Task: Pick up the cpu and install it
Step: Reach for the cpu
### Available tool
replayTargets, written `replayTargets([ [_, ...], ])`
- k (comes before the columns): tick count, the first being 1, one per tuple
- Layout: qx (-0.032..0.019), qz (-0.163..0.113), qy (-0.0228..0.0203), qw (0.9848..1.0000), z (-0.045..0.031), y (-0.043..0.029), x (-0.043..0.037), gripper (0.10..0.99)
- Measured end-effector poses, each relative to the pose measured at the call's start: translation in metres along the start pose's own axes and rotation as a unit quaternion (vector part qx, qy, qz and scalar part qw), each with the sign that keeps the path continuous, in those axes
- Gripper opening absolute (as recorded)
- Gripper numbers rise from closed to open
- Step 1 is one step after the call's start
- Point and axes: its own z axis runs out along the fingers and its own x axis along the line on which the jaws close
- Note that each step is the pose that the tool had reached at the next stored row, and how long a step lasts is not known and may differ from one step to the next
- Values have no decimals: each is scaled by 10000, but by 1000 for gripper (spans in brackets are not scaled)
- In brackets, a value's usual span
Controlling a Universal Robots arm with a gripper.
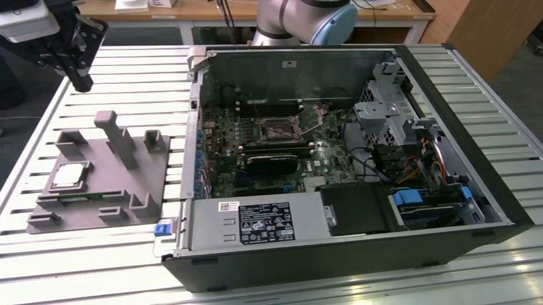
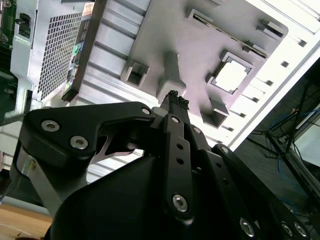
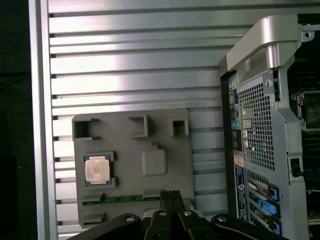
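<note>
Gripper (image 1: 81, 82) is pinched shut on nothing, hanging well above the grey tray (image 1: 106, 179). The cpu (image 1: 70, 176) sits down there in its pocket, untouched.

No text can be read. A white label (image 1: 264, 223) on the power supply (image 1: 309, 219), at the near side of the computer case (image 1: 339, 267), carries print too small to read.

An open black computer case (image 1: 339, 267) lies on its side on a slatted metal table (image 1: 127, 70), with a green motherboard (image 1: 229, 171), a silver socket frame (image 1: 278, 130) and a silver power supply (image 1: 254, 222) inside the case, and a grey plastic tray (image 1: 110, 181) bearing a green memory stick (image 3: 125, 198) just beside the case.
</note>
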Motion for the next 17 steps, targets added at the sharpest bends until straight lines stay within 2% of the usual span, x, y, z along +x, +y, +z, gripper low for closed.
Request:
replayTargets([
  [11, 0, 0, 0, 10000, -2, -18, 239, 106],
  [17, 0, 0, -1, 10000, -4, -30, 398, 106],
])
